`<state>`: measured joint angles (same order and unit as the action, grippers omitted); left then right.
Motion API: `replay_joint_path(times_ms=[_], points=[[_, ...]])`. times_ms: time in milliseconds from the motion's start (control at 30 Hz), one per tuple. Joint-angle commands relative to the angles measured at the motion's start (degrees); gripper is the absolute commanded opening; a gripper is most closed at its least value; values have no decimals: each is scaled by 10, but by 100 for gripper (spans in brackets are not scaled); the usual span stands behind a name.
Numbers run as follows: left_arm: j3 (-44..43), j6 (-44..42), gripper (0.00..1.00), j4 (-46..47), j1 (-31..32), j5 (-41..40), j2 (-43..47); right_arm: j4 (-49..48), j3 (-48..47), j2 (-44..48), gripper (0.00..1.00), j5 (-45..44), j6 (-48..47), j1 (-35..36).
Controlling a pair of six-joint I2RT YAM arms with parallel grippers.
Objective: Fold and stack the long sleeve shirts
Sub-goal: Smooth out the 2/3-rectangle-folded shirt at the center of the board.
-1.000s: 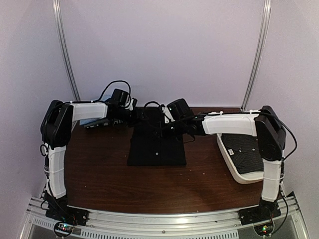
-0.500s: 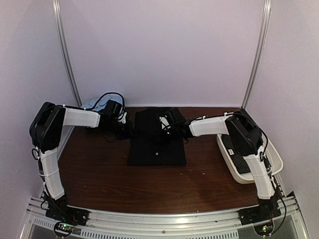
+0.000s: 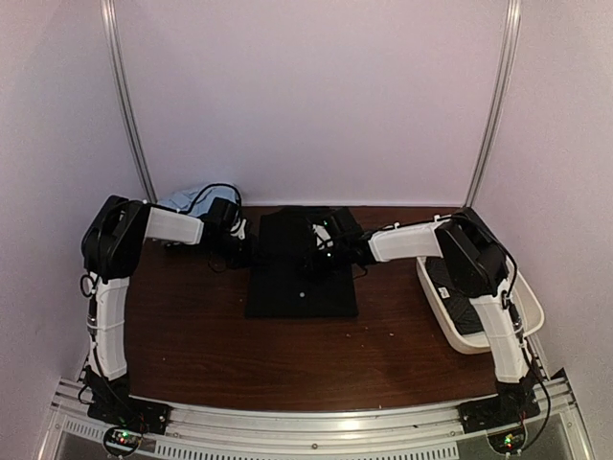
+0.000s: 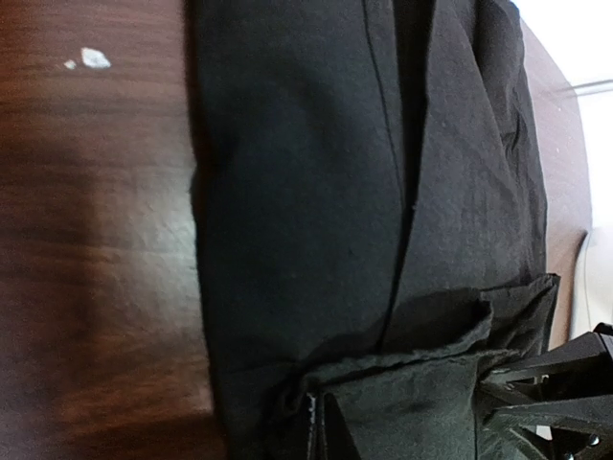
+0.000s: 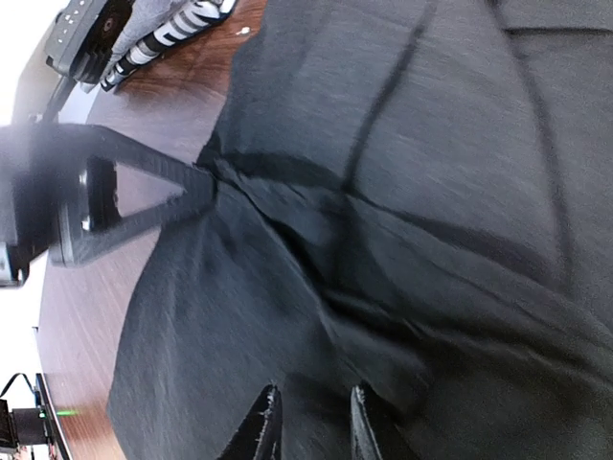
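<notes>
Black shirt (image 3: 302, 278) lies part-folded in the middle of the surface (image 3: 192, 331). Both hands are at its far edge, probably to draw it nearward. The left hand (image 3: 247, 241) is pressed together on a bunched corner (cloth crumples there). The right hand (image 3: 318, 253) is narrowed over cloth, but I cannot tell whether it grips. Bare wood lies nearward, and the white tray (image 3: 476, 347) sits apart, rightward.

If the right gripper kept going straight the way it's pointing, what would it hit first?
The black shirt: its cloth is bunched at the fingertips of the right gripper and fills the view ahead. Depth is hard to judge, but nothing else looks nearer.
</notes>
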<state>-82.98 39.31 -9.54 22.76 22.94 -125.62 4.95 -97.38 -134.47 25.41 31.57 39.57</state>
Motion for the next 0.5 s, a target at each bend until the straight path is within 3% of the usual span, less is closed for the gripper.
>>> replay_joint_path(times_ms=[0,467], points=[[-13,-5,2,17,-12,-14,-12,-13,48,60,28,-7,-7,-29],[-29,-12,4,9,-18,-23,-18,-74,161,73,28,25,3,-101]])
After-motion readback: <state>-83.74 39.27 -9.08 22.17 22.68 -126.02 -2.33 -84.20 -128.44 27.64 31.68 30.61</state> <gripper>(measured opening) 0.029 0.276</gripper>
